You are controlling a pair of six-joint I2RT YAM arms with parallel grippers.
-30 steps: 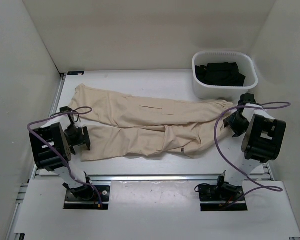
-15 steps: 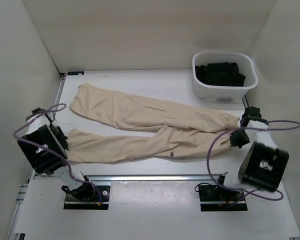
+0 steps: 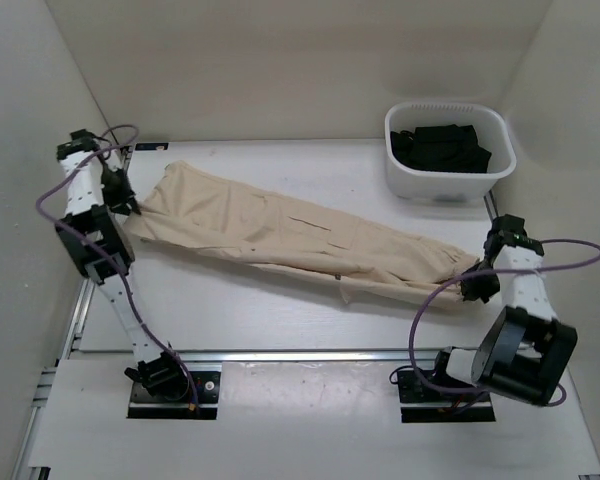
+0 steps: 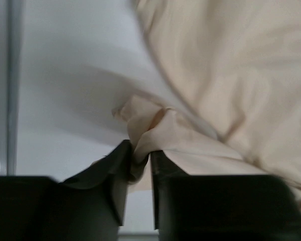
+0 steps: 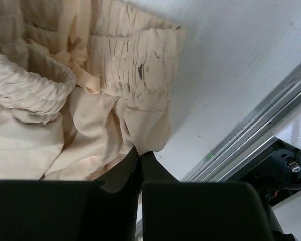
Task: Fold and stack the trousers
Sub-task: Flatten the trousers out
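Trousers (image 3: 280,225) lie on the table (image 3: 280,310) as one long band. It runs on a slant from the far left corner down to the near right, with one leg laid over the other. From the overhead view I see the near layer held up off the surface between the two grippers, its middle too. A pocket slit (image 3: 305,220) shows on the upper layer about halfway along.

My left arm (image 3: 95,240) reaches up along the left wall to the cuff end. My right arm (image 3: 525,290) is bent low at the near right, at the waist end. A white bin (image 3: 440,185) stands in the far right corner, well apart from the cloth, with dark clothes (image 3: 440,145) in it.

On the left wrist camera, the left gripper (image 4: 139,150) has its jaws drawn close with a narrow gap. They are pinching a bunched fold of the beige cloth, and the rest of the leg hangs away to the right above the table.

On the right wrist camera, the right gripper (image 5: 141,154) has its jaws pressed together on a thin edge of the cloth, just below the gathered waistband (image 5: 140,60). A drawstring (image 5: 83,75) lies loose beside that band. A metal rail (image 5: 241,125) runs along the table edge, close by on the right.
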